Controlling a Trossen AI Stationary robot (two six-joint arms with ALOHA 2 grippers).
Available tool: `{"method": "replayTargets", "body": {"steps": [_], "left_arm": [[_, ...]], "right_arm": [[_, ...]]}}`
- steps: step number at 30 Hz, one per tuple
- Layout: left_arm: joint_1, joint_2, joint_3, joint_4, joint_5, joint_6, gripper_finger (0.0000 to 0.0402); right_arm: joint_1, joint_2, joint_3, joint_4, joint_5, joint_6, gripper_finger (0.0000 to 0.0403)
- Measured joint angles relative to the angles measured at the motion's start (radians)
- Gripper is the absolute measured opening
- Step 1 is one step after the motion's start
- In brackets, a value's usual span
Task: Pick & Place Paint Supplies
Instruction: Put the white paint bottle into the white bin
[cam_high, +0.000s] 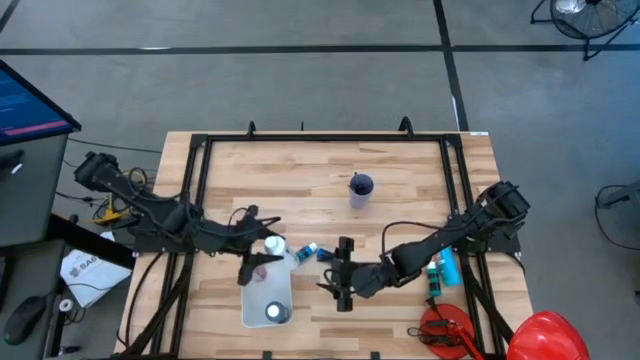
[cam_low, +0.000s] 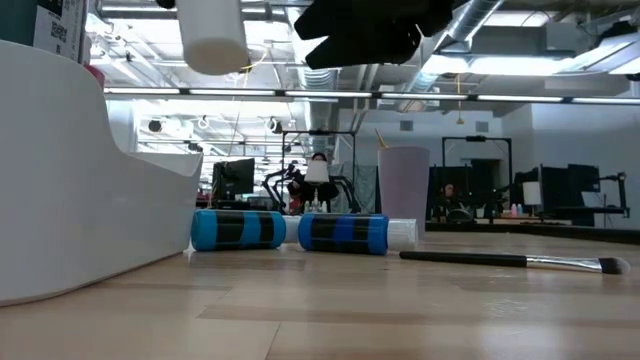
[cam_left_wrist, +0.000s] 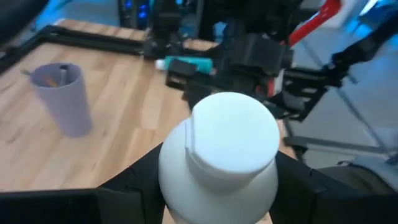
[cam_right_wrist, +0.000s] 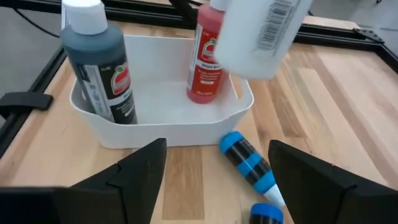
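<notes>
White bottle (cam_left_wrist: 217, 155) clenched in left tool (cam_high: 262, 262), cap toward its camera; right tool (cam_high: 342, 283) released.

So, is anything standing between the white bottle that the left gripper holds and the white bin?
Nothing visible does. The left gripper holds the white plastic paint bottle above the white plastic bin, by its far right corner, beyond the red bottle.

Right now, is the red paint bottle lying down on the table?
No. In the right wrist view the red paint bottle stands upright inside the white bin, beside a dark bottle.
</notes>
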Motion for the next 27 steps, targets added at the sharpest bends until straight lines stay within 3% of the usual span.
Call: {"method": "replayTargets", "body": {"steps": [9,18,27], "left_arm": [[-0.044,0.134,0.157,-0.192,-0.054,-0.052,0.0195],[-0.075,0.262,0.152,-0.220,-0.087,-0.140,0.0195],[-0.100,0.236,0.075,-0.219,-0.152,-0.228,0.0195]], "right_arm": [[-0.001,0.000,0.000,-0.012,0.000,0.004,0.0276],[0.013,0.001,0.000,-0.040,0.000,0.025,0.0276],[0.020,0.002,0.000,-0.046,0.000,0.026,0.0276]]}}
